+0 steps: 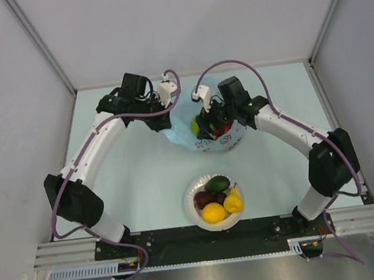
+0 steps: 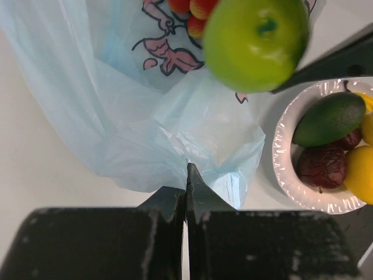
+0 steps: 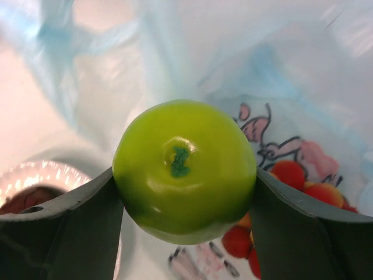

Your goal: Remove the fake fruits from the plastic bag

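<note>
Clamping green apple (image 3: 185, 146) in right end effector (image 3: 184, 181) over plastic bag (image 2: 116, 116) | left end effector (image 2: 186, 175) pinching bag edge

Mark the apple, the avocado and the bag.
apple (image 3: 178, 160): right wrist view, its stem dimple.
avocado (image 2: 329, 119): left wrist view, mid skin.
bag (image 2: 134, 116): left wrist view, plain crumpled film.

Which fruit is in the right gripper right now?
The green apple, clamped by the right gripper; the others lie in the bowl or bag.
</note>
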Robot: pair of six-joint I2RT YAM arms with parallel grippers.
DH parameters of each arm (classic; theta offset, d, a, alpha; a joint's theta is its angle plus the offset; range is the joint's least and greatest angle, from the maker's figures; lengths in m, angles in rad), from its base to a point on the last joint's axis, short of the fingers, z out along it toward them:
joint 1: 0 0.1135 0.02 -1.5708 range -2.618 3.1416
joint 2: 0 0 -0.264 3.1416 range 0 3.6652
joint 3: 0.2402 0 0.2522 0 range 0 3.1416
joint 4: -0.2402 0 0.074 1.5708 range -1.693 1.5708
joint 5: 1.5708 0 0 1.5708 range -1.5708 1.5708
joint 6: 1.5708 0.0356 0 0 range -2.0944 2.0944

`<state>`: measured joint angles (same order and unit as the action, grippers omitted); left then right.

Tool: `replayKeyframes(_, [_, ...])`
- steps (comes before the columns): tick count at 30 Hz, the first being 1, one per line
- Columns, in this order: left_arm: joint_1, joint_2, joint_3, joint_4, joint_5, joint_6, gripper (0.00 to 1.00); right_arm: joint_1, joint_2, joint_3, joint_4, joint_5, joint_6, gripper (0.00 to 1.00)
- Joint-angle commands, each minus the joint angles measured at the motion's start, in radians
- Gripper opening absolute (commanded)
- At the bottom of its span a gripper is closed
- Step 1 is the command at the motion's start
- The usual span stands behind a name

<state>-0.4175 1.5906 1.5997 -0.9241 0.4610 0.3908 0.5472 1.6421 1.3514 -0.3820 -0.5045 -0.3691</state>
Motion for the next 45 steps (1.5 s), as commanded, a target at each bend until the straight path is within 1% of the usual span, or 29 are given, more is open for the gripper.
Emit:
replayKeyframes(1, [0.003, 0.02, 0.048, 0.004, -0.047, 0.057, 0.0, 0.005, -0.161, -0.064, -0.052, -0.072, -0.082, 0.42])
replayKeyframes(2, [0.005, 0.023, 0.051, 0.005, -0.042, 0.057, 0.0, 0.035, -0.195, -0.083, -0.092, -0.089, -0.115, 0.42])
replayKeyframes(4, [0.008, 0.01, 0.049, 0.013, -0.032, 0.023, 0.0, 0.091, -0.286, -0.122, -0.142, -0.085, -0.261, 0.42])
replayKeyframes(5, [0.009, -0.003, 0.048, 0.019, 0.01, 0.014, 0.0, 0.168, -0.313, -0.136, -0.176, -0.06, -0.311, 0.42])
replayKeyframes(6, [0.011, -0.014, 0.043, 0.024, 0.025, -0.012, 0.02, 0.207, -0.336, -0.15, -0.19, -0.039, -0.417, 0.43])
replayKeyframes(7, [0.011, -0.042, 0.026, 0.034, 0.048, -0.027, 0.03, 0.262, -0.373, -0.167, -0.201, -0.002, -0.462, 0.43])
replayKeyframes(8, [0.011, -0.058, 0.013, 0.074, 0.062, -0.05, 0.04, 0.355, -0.381, -0.172, -0.222, 0.083, -0.5, 0.43])
replayKeyframes(9, [0.013, -0.07, 0.0, 0.093, 0.086, -0.105, 0.05, 0.402, -0.39, -0.173, -0.225, 0.118, -0.539, 0.43])
replayKeyframes(11, [0.013, -0.107, -0.035, 0.123, 0.125, -0.147, 0.06, 0.462, -0.392, -0.175, -0.244, 0.167, -0.568, 0.44])
replayKeyframes(12, [0.011, -0.119, -0.068, 0.155, 0.161, -0.182, 0.08, 0.523, -0.386, -0.175, -0.251, 0.182, -0.58, 0.44])
replayKeyframes(13, [0.011, -0.13, -0.092, 0.178, 0.171, -0.199, 0.09, 0.545, -0.361, -0.176, -0.259, 0.195, -0.594, 0.44])
replayKeyframes(15, [0.011, -0.171, -0.144, 0.218, 0.183, -0.227, 0.16, 0.58, -0.34, -0.176, -0.259, 0.201, -0.594, 0.44])
replayKeyframes(17, [0.019, -0.198, -0.164, 0.22, 0.165, -0.215, 0.22, 0.582, -0.308, -0.178, -0.244, 0.181, -0.588, 0.44])
replayKeyframes(19, [0.043, -0.237, -0.172, 0.202, 0.13, -0.195, 0.27, 0.605, -0.285, -0.176, -0.239, 0.211, -0.582, 0.43])
replayKeyframes(22, [0.078, -0.294, -0.193, 0.195, 0.136, -0.194, 0.3, 0.609, -0.254, -0.185, -0.258, 0.219, -0.57, 0.42])
replayKeyframes(25, [0.082, -0.343, -0.239, 0.209, 0.16, -0.202, 0.32, 0.58, -0.22, -0.192, -0.21, 0.262, -0.476, 0.43])
replayKeyframes(27, [0.083, -0.359, -0.263, 0.215, 0.171, -0.216, 0.33, 0.565, -0.218, -0.201, -0.184, 0.267, -0.456, 0.44])
replayKeyframes(31, [0.085, -0.385, -0.277, 0.222, 0.192, -0.217, 0.33, 0.534, -0.203, -0.219, -0.21, 0.284, -0.511, 0.46])
replayKeyframes(35, [0.091, -0.394, -0.277, 0.225, 0.223, -0.217, 0.33, 0.475, -0.174, -0.219, -0.207, 0.248, -0.531, 0.47])
replayKeyframes(41, [0.1, -0.402, -0.28, 0.223, 0.235, -0.213, 0.33, 0.467, -0.122, -0.219, -0.219, 0.228, -0.544, 0.5])
replayKeyframes(45, [0.102, -0.408, -0.297, 0.223, 0.246, -0.213, 0.34, 0.484, -0.097, -0.219, -0.221, 0.198, -0.542, 0.51])
